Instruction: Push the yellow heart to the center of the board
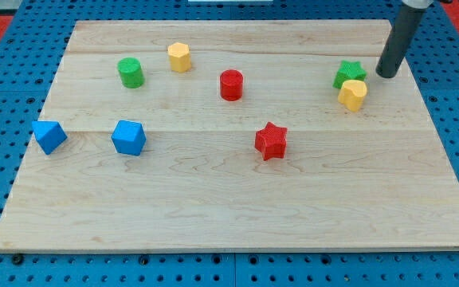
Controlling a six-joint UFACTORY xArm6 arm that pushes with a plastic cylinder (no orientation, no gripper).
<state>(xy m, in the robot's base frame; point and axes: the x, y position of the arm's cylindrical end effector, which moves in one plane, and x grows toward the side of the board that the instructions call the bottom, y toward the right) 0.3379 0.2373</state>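
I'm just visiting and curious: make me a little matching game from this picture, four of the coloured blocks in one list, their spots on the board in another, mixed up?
Blocks:
1. yellow heart
2. red star
3. green cylinder
4. blue cube

Places:
A. near the view's top left
B. touching the green star, near my tip
C. left half, beside another blue block
D. just right of centre, lower down

Pairs: 1-B, 2-D, 3-A, 4-C

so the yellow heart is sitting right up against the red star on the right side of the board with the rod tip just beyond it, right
Not quite: in the camera view the yellow heart sits against the green star, not the red star, which stands apart nearer the board's middle. The rest holds: the pair is on the view's right, and my tip is just beyond it, to the right of the green star.
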